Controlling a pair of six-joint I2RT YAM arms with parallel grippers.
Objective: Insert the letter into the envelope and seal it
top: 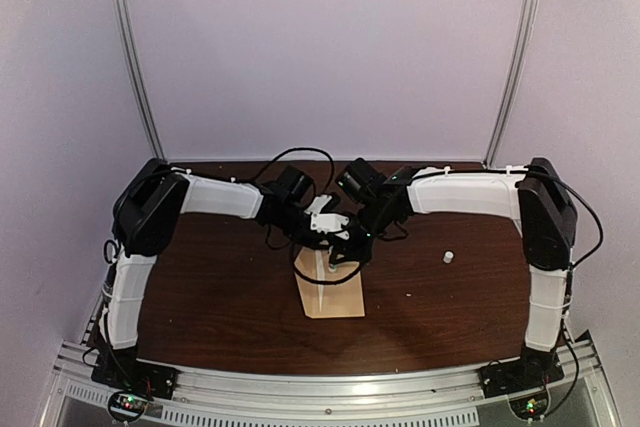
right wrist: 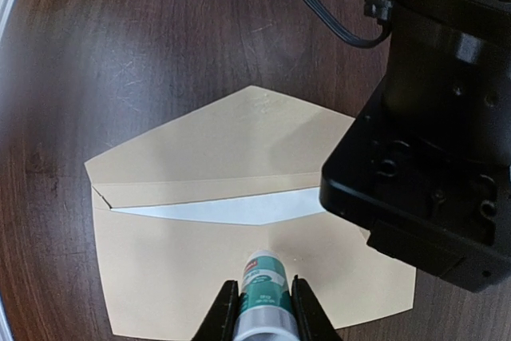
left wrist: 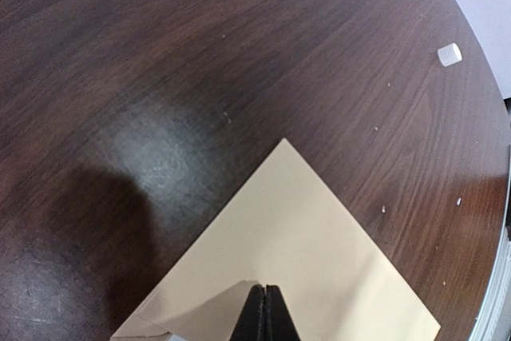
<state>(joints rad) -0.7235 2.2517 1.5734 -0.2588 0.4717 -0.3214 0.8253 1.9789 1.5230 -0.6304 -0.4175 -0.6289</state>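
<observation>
Tan kraft envelope (right wrist: pixel 200 149) lies flap-open, the letter (right wrist: pixel 231 210) a pale sliver inside its mouth. Left gripper (left wrist: pixel 264 317), jaws shut on nothing visible, bears on the envelope; right gripper (right wrist: pixel 263 293) clamps a glue stick (right wrist: pixel 262 269) over its front panel. Dragging glue could slide the envelope or smear the letter.

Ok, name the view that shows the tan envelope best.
Right wrist: the tan pointed-flap paper envelope lies nearly whole below it, flap open, a white sheet edge in the mouth. Left wrist shows only part of it; the top view only its near end, the rest hidden.
</observation>
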